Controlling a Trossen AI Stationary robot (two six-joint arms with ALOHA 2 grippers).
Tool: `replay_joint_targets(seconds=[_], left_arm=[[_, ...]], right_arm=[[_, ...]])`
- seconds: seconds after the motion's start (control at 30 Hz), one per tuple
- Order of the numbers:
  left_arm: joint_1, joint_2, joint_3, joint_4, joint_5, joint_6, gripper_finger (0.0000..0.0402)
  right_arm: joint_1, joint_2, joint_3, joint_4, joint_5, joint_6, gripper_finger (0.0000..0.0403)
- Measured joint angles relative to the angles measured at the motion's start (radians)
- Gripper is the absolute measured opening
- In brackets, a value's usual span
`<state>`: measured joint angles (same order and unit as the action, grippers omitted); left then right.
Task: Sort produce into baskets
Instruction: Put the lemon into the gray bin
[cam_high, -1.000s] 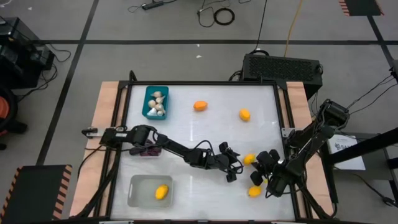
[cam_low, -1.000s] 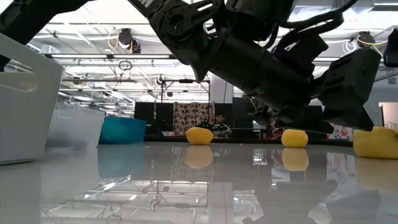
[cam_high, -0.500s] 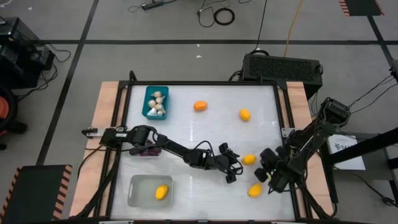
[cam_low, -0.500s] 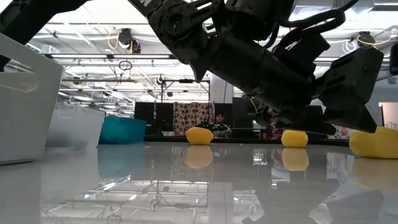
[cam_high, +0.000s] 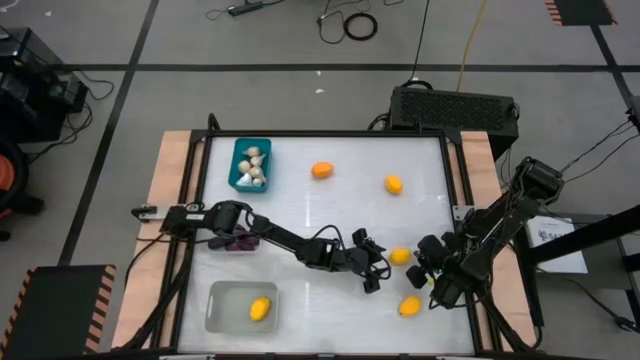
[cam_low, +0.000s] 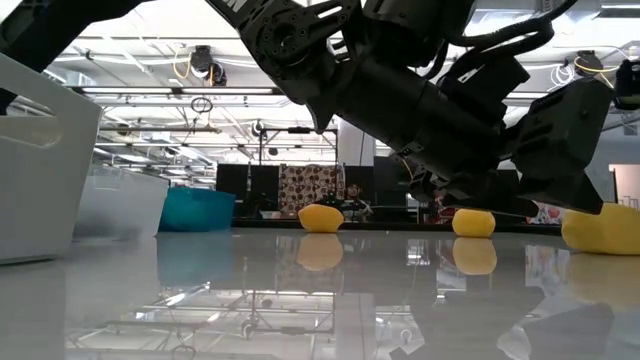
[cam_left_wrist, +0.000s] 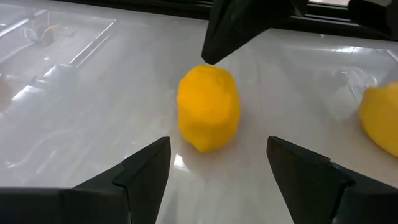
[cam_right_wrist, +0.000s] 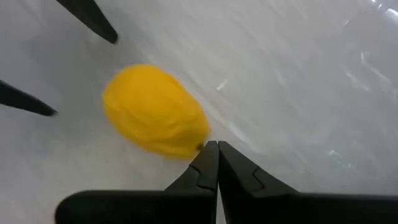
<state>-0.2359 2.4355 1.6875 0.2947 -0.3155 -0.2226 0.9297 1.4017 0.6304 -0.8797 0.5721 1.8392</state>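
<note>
- The left tool (cam_high: 377, 268) reaches low across the white tabletop (cam_high: 300, 210) toward the right side, its fingers (cam_left_wrist: 140, 171) spread apart with nothing between them; a yellow lemon (cam_high: 400, 256) lies just ahead of their tips.
- The right tool (cam_high: 428, 262) sits at that same lemon's other side, its fingers pressed together (the joined tips are at the fruit's edge in its wrist view), holding nothing.
- A second lemon (cam_high: 410, 306) lies near the tabletop's front right; two more, (cam_high: 321, 170) and (cam_high: 393, 184), lie toward the back.
- The teal bin (cam_high: 251, 164) at back left holds whitish garlic bulbs (cam_high: 254, 166).
- The pale translucent bin (cam_high: 241, 306) at front left holds one lemon (cam_high: 260, 309).
- A dark purple eggplant (cam_high: 238, 243) lies under the left arm.
</note>
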Motion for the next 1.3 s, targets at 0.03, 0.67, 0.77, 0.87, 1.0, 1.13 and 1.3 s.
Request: replay_joint_targets(seconds=[0.03, 0.67, 0.77, 0.87, 1.0, 1.13, 1.3], left_arm=[[0.001, 0.000, 0.000, -0.001, 0.002, 0.000, 0.0274], [0.001, 0.000, -0.001, -0.064, 0.006, -0.005, 0.0274], [0.001, 0.000, -0.001, -0.069, 0.006, -0.005, 0.0274], [0.001, 0.000, -0.001, -0.068, 0.006, -0.005, 0.0274], [0.001, 0.000, -0.001, -0.067, 0.006, -0.005, 0.0274], [0.001, 0.000, -0.001, -0.066, 0.006, -0.006, 0.0274], [0.001, 0.000, -0.001, -0.067, 0.005, -0.006, 0.0274]], right_arm=[[-0.001, 0.000, 0.000, 0.008, 0.007, -0.002, 0.0000], [-0.010, 0.051, 0.000, 0.113, 0.112, -0.030, 0.0000], [-0.011, 0.051, 0.000, 0.144, 0.114, -0.042, 0.0000], [-0.020, 0.050, 0.000, 0.173, 0.115, -0.074, 0.0000], [-0.042, 0.050, 0.000, 0.189, 0.118, -0.100, 0.0000], [-0.065, 0.050, 0.000, 0.240, 0.137, -0.159, 0.0000], [-0.096, 0.050, 0.000, 0.314, 0.138, -0.252, 0.0000]])
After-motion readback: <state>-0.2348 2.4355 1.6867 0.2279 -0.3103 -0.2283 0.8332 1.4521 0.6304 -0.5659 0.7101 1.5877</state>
